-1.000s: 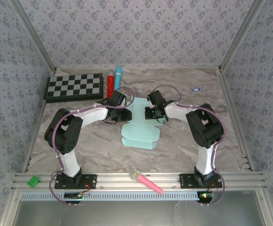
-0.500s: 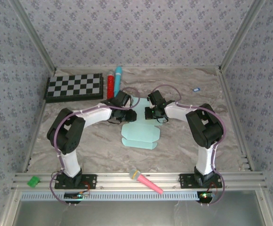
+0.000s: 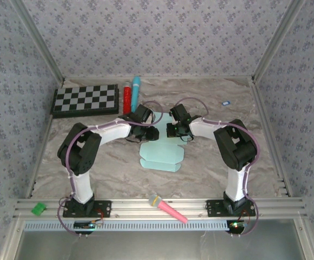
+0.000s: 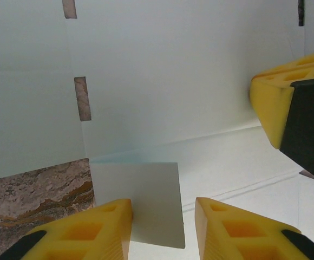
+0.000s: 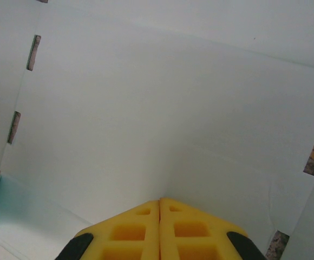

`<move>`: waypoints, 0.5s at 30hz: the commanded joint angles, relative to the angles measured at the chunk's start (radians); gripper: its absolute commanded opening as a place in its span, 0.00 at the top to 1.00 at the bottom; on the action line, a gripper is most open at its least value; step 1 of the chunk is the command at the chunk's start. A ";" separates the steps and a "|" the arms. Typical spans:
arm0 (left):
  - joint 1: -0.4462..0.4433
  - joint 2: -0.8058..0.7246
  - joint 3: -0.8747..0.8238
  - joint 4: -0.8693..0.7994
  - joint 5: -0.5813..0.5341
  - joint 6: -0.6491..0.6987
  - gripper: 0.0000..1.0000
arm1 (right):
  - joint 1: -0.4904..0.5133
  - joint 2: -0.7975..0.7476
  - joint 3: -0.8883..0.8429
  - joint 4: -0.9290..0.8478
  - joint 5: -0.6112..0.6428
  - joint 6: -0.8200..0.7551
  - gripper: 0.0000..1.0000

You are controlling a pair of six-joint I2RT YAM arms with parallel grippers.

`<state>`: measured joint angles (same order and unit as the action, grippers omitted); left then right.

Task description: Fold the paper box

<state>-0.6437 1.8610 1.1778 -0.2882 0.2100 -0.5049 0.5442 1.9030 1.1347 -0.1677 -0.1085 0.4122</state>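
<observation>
Paper box, a pale mint-blue thin cardboard die-cut sheet [image 3: 161, 156], lies mostly flat near the middle of the grey-brown marbled counter [image 3: 216, 162], with its far end under both wrists. The left jaws stand released, their yellow pads parted on either side of a small pale rectangular flap [image 4: 146, 200] at the sheet's edge, not pinching it. The right jaws are clenched, pads touching with nothing seen between them, tips down against a broad panel of the sheet, probably pinning it. Over the last second the white left arm [image 3: 108, 130] has swung inward toward the white right arm [image 3: 208, 127], so its wrist, which had been at the sheet's left edge, now covers a little more of its left side. The right arm and the sheet's near flaps have not shifted. That suggests the left side has just lined up to take the flap, with folding barely begun
</observation>
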 commanded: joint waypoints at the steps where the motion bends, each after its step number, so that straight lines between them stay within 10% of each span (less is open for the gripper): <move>1: -0.008 -0.028 0.022 -0.011 -0.048 0.030 0.63 | 0.012 -0.024 -0.029 -0.069 0.013 0.024 0.92; 15: -0.028 -0.236 -0.031 -0.136 -0.188 0.057 0.61 | -0.012 -0.124 0.011 -0.084 -0.001 -0.005 0.86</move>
<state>-0.6544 1.6661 1.1725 -0.3527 0.0349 -0.4629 0.5423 1.7828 1.1149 -0.2096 -0.1020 0.4278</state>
